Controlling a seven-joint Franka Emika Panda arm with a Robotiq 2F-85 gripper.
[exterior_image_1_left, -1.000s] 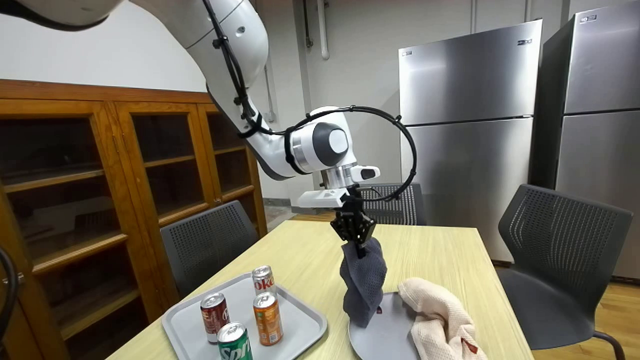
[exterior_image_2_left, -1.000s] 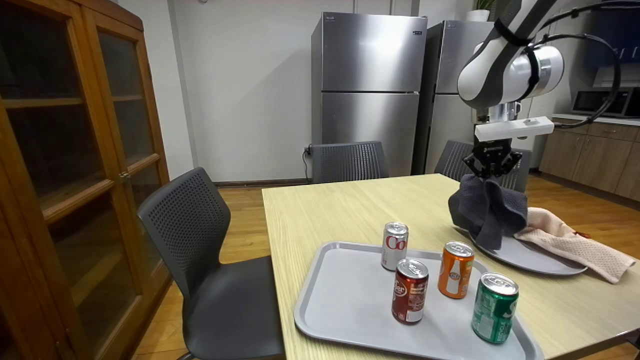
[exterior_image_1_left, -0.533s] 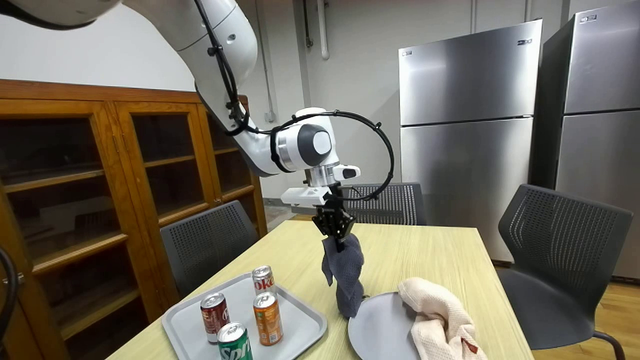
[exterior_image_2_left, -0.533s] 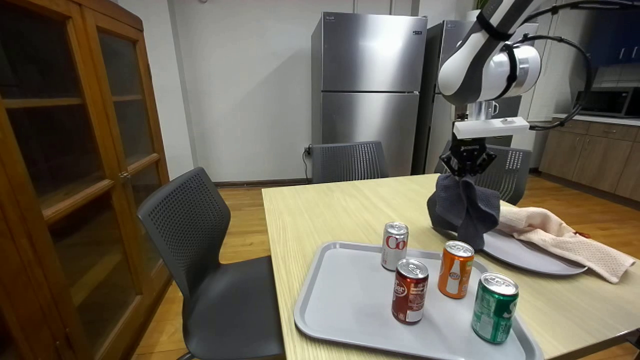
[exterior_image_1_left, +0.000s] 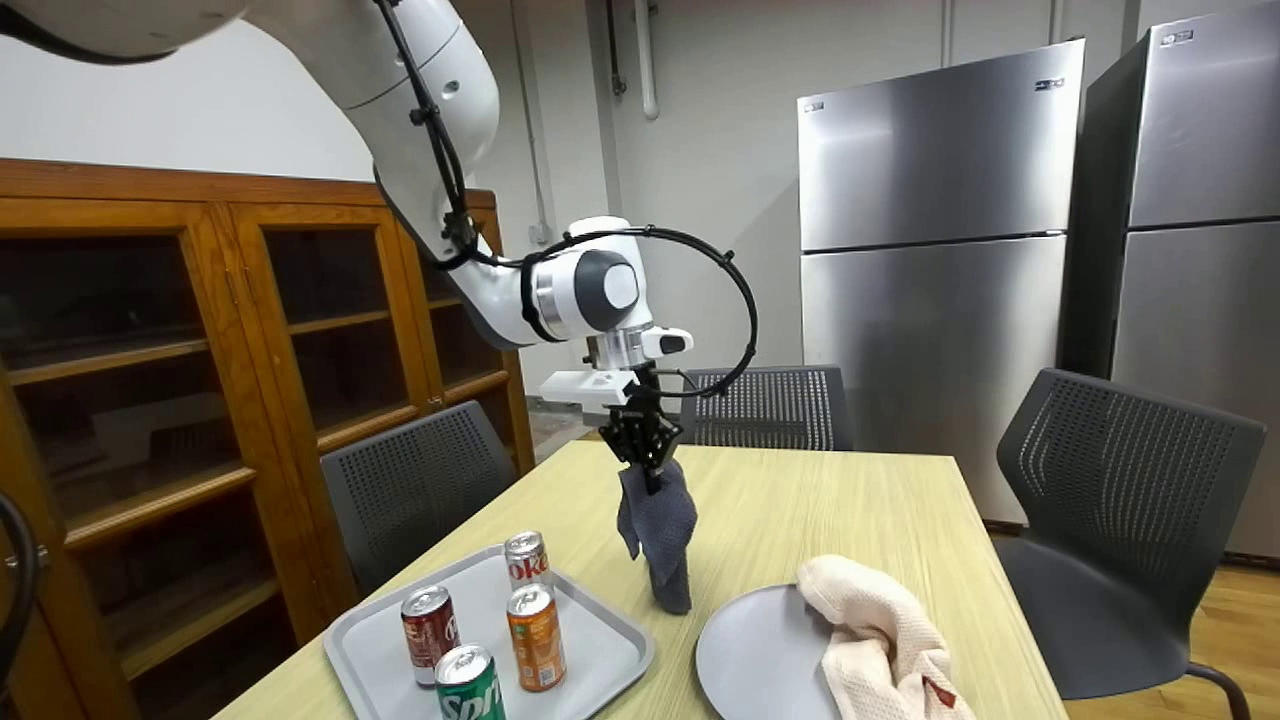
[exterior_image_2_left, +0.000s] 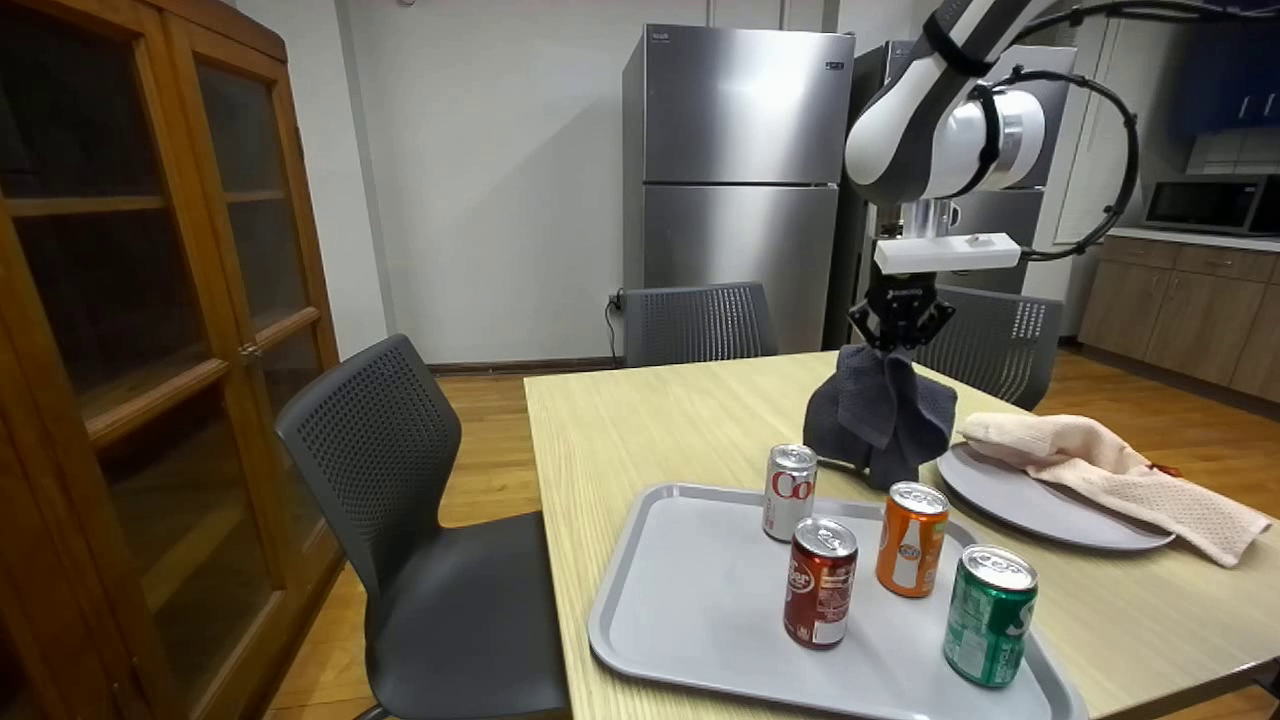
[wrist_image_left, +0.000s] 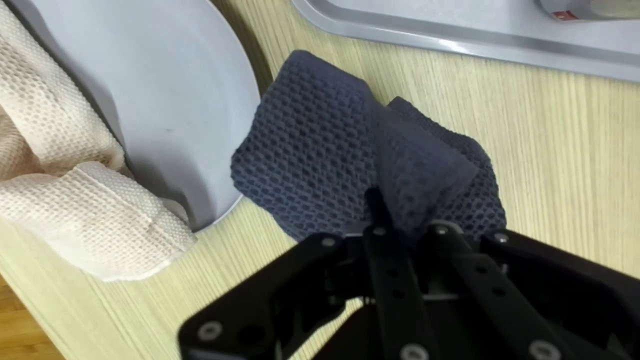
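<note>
Holding the dark blue waffle-weave cloth (wrist_image_left: 310, 140) between the grey plate (exterior_image_1_left: 755, 655) and the grey tray (exterior_image_2_left: 690, 590)

Of the work in hand, picking up looks done. The gripper (exterior_image_1_left: 652, 482) is clamped on a bunched fold near the middle of the cloth, with the rest drooping below on all sides in loose folds. The hold appears secure, though the fabric hides most of the contact. Letting go is what remains, by my reading, since the cloth is not yet laid down.

The cloth hangs over the pale wooden surface (exterior_image_2_left: 640, 440), beside the plate and near the tray. In an exterior view bare wood shows between its lowest tip and the plate's rim, so it seems clear of the plate. That tip comes down close to the wood; whether it touches, I cannot tell.

On the plate lies a crumpled peach waffle-weave cloth (exterior_image_2_left: 1110, 465), part of it on the plate and part spilling over the rim. The gripper is well apart from it.

Four drinks stand upright on the tray: a Diet Coke can (exterior_image_2_left: 790, 492), a dark red soda can (exterior_image_2_left: 820, 582), an orange soda can (exterior_image_2_left: 911, 540) and a green Sprite can (exterior_image_1_left: 471, 686). None is in the gripper's hold, and nothing about the way they stand suggests that they are part of the present step.
</note>
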